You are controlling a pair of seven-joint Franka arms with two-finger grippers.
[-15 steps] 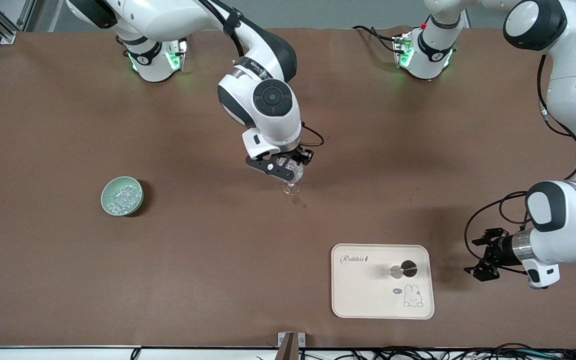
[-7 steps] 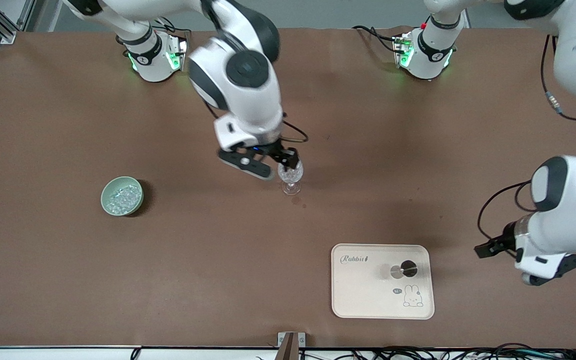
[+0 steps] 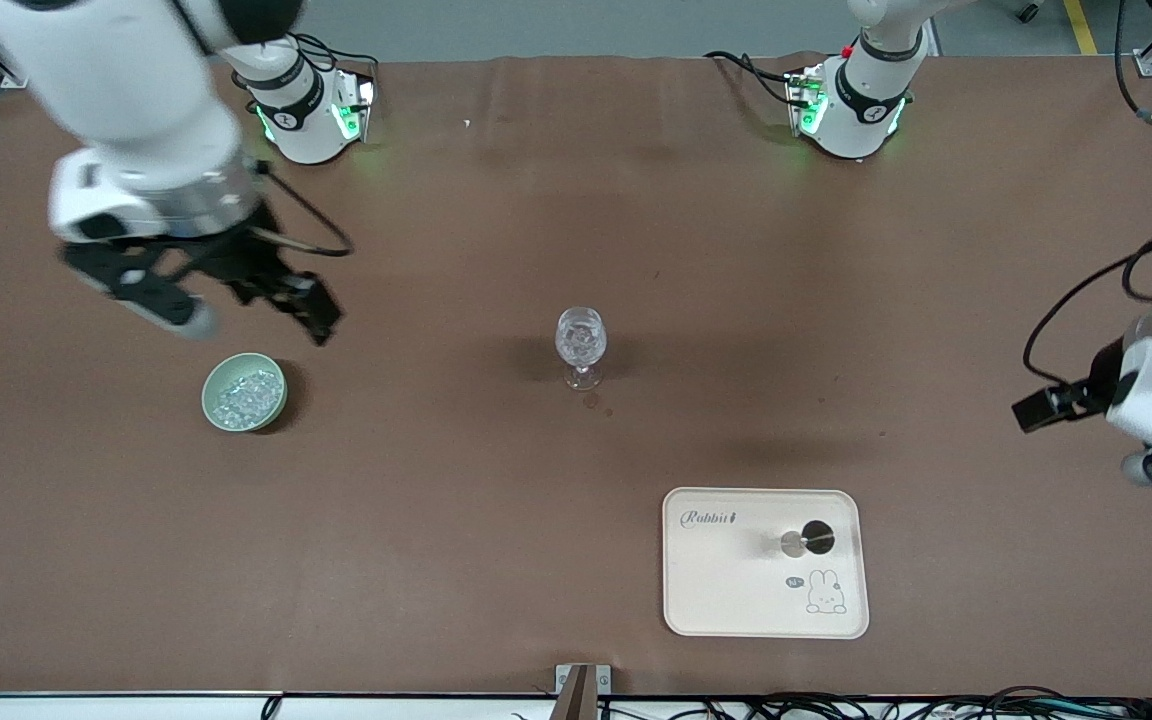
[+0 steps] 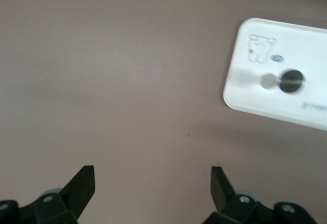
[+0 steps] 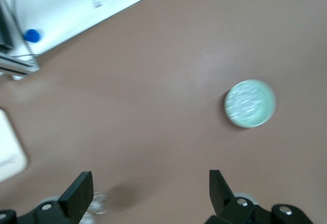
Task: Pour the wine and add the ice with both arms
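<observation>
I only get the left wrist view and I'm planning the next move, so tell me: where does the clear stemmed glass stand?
Observer: The clear stemmed glass stands upright mid-table, farther from the front camera than the white rectangular tray.
Operator: Anything inside it?
Observer: Glittering ice chunks show in its cup.
Operator: And the right gripper?
Observer: The right gripper hangs open over the table near the round pale green bowl, which holds more ice.
</observation>
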